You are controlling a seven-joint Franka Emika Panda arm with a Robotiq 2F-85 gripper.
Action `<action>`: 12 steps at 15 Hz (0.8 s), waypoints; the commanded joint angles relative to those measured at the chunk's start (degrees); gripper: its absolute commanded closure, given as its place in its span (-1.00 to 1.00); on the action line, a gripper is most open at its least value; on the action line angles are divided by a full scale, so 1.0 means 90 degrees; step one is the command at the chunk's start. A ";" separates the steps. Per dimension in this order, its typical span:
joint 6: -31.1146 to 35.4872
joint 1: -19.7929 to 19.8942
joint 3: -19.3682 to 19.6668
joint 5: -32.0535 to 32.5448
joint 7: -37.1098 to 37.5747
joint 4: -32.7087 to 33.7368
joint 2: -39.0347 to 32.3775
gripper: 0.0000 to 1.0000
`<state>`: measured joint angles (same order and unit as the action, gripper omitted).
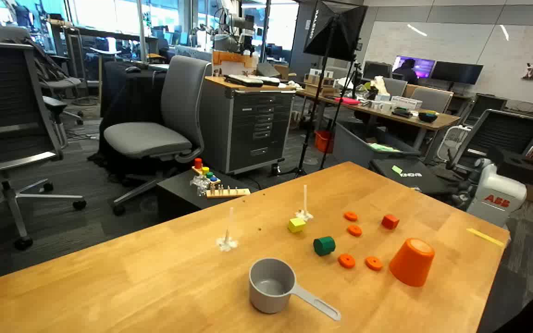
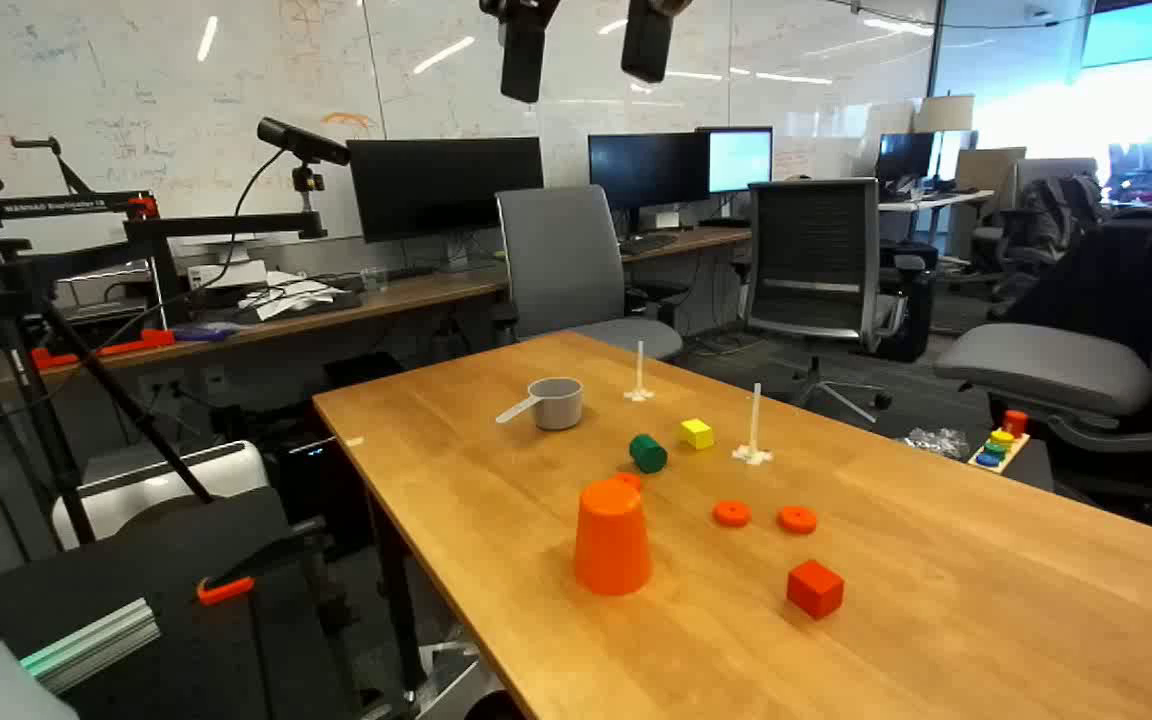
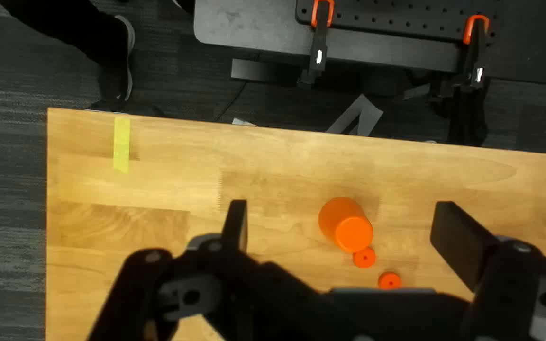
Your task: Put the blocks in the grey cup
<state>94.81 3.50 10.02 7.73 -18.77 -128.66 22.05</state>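
On the wooden table (image 1: 155,273), the grey cup (image 1: 269,303) and the blocks (image 2: 696,434) sit well below the gripper (image 2: 584,80), which hangs high in the air. It is released: its two fingers (image 3: 460,246) stand wide apart, with only air between them, and they touch nothing. Looking down between those fingers, in the wrist view, you catch the orange cup (image 3: 349,227) far beneath, turned upside down on the wood. The grey cup stands upright in both exterior views, mouth up, and in an exterior view I can see right to its bare floor; its straight handle (image 1: 317,303) reaches out to one side. Every block lies outside it, on the tabletop. Two thin white posts (image 1: 305,199) rise from the wood, each with a pale blob at its foot. The green block (image 1: 324,246) lies on its side near the grey cup. The red block (image 1: 390,222) sits well apart from that cup, and the yellow block (image 1: 296,225) is near one of the posts. Smallest are the four flat orange discs (image 1: 371,266): one just beside the orange cup, another near it, and two more close to each other, between the green block and the red one.
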 commanded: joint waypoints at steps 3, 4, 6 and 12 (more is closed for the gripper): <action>-0.0011 0.0033 -0.0030 -0.0012 -0.0010 0.0038 0.0005 -1.00; -0.0038 0.0021 -0.0040 -0.0002 0.0011 0.0213 -0.0251 -1.00; -0.0063 -0.0095 -0.0153 -0.0037 0.0050 0.0857 -0.1036 -1.00; -0.0176 -0.0342 -0.0758 -0.0181 0.0540 0.2564 -0.3156 -1.00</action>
<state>95.16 1.08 5.07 7.25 -16.63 -115.83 4.34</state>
